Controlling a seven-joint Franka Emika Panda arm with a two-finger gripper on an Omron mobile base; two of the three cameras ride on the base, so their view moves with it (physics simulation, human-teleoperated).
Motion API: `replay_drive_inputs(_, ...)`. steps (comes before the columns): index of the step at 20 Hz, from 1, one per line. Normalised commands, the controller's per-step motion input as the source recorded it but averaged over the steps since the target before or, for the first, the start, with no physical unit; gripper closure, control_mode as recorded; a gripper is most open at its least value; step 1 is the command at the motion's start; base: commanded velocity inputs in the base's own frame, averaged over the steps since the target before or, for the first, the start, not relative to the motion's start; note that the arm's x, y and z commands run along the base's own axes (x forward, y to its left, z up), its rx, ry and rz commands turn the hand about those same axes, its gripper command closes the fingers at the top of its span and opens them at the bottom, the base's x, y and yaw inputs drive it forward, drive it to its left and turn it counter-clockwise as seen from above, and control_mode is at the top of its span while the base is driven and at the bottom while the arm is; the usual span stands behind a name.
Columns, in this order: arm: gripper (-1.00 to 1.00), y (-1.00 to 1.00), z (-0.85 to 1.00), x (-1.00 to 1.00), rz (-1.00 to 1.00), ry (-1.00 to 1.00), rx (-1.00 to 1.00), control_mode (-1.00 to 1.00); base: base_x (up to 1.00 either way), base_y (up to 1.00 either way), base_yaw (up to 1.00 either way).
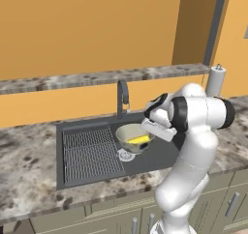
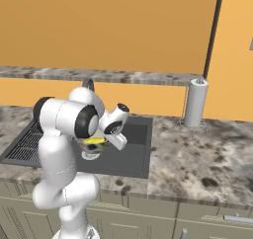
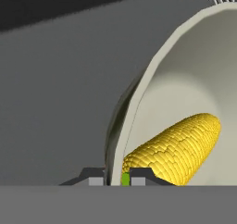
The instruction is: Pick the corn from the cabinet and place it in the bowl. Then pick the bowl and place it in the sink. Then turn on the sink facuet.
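The sink [image 1: 160, 153] lies under the jaws, its dark basin floor spreading below and away from them, with the ridged drainboard section off to the far side of the bowl from the hand. The sink facuet [image 1: 122, 96] rises behind the basin, beyond the jaws and near the bowl's back rim. The bowl [image 1: 127, 133] hangs in the basin directly at the jaws, just above the round drain; in the left base view it sits a little tilted. In the hand view the bowl's [image 3: 185, 79] thin rim runs straight down between the two fingertips, one tip on the outside of the wall and one inside. The gripper [image 3: 116, 179] is closed to a narrow gap on that rim, pinching the bowl's wall. The corn [image 3: 178, 146] lies inside the bowl, just past the inner fingertip, its green end nearest the jaws and its yellow cob pointing away from them.
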Motion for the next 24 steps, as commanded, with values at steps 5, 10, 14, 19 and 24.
replay_drive_inputs(5,1.00,0.10,-0.43,0.20,0.00,-0.05,0.00,-1.00,0.00,0.00,0.00)
replay_drive_inputs(10,1.00,0.35,-0.39,0.16,0.00,-0.07,0.00,-1.00,0.00,0.00,0.00)
replay_drive_inputs(14,1.00,0.32,-0.39,0.25,0.00,-0.05,0.00,-1.00,0.00,0.00,0.00)
replay_drive_inputs(19,1.00,0.01,-0.34,0.36,0.00,0.00,0.00,-1.00,0.00,0.00,0.00)
replay_drive_inputs(24,1.00,0.01,-0.25,0.32,0.00,0.00,-0.03,-1.00,0.00,0.00,0.00)
